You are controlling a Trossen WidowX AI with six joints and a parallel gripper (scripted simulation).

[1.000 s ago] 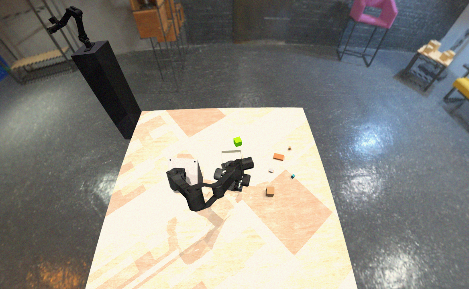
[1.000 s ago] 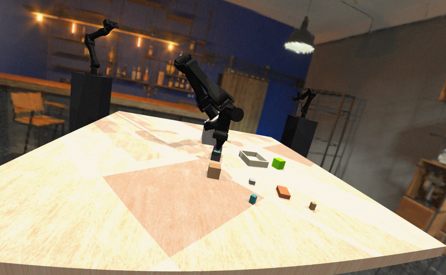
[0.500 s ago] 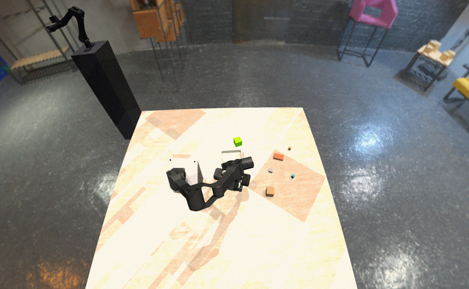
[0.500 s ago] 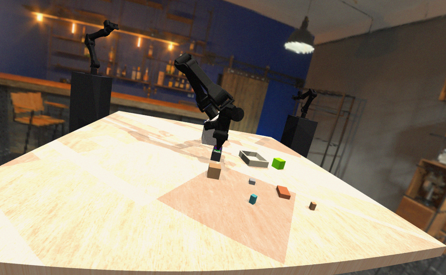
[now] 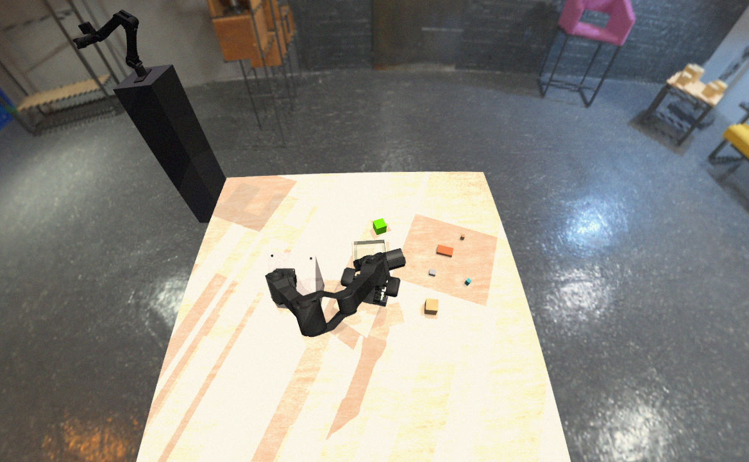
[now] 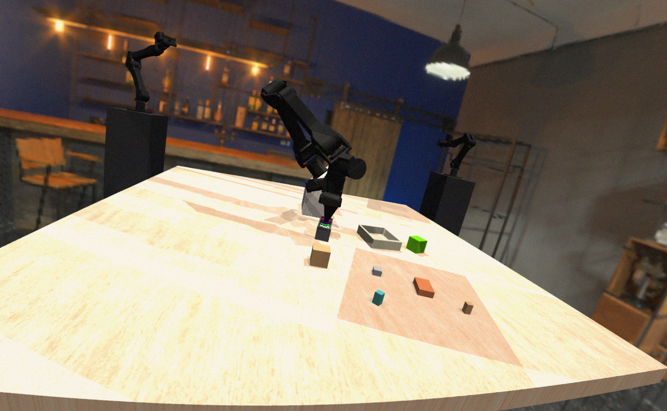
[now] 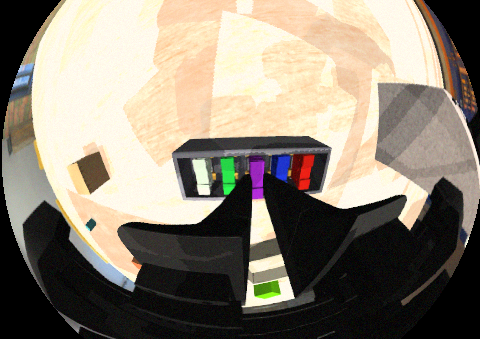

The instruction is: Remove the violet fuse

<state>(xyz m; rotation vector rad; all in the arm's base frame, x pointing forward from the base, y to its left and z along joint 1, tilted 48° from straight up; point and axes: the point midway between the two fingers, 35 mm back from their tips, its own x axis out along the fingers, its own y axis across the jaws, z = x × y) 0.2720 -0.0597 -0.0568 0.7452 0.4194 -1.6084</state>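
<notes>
No writing, label, brand, number or sign can be read in any view: not on the bench (image 5: 285,402), the fuses, the blocks, the tray or the furniture round the room.

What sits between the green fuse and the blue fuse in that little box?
The violet fuse, seated in the fuse block between the green fuse and blue fuse. The wrist view shows the pincer shut on it.
</notes>
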